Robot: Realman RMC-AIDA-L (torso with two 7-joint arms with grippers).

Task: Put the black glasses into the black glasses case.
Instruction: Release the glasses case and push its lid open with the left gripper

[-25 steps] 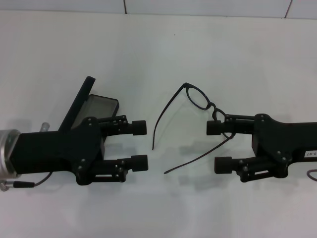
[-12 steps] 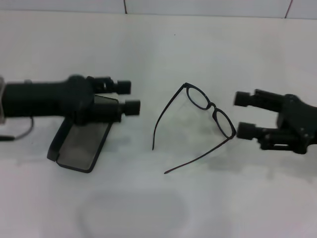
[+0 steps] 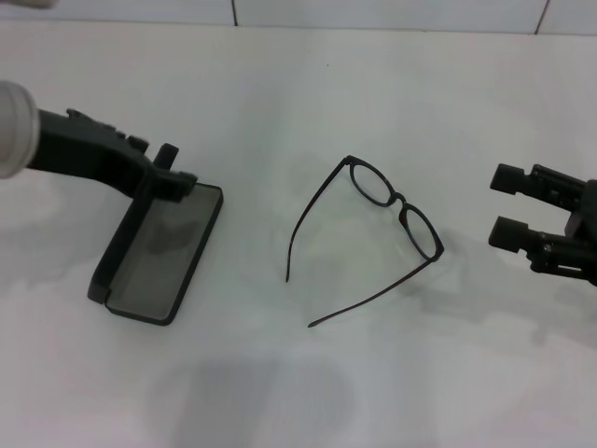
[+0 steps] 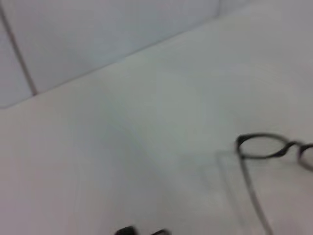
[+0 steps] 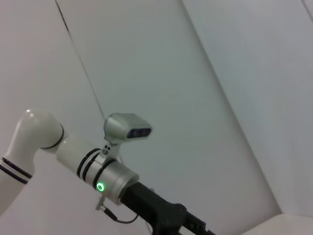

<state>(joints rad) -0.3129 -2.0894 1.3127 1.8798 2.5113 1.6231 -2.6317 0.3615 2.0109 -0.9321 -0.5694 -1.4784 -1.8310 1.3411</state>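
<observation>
The black glasses (image 3: 401, 200) lie on the white table (image 3: 280, 84) at the middle, lenses to the right and both temple arms spread toward the front left. They also show in the left wrist view (image 4: 266, 147). The black glasses case (image 3: 166, 250) lies open at the left, grey lining up, with its lid (image 3: 117, 250) tilted along the left side. My left gripper (image 3: 173, 172) is at the case's far end, above the lid. My right gripper (image 3: 507, 205) is open and empty, to the right of the glasses and apart from them.
A tiled wall (image 3: 373, 11) runs along the table's back edge. The right wrist view shows my left arm's silver wrist and its camera (image 5: 128, 128) against that wall.
My left arm has swung from in front of the case to its far end. The lid has not moved. My right gripper has drawn back to the right. The glasses have not moved.
</observation>
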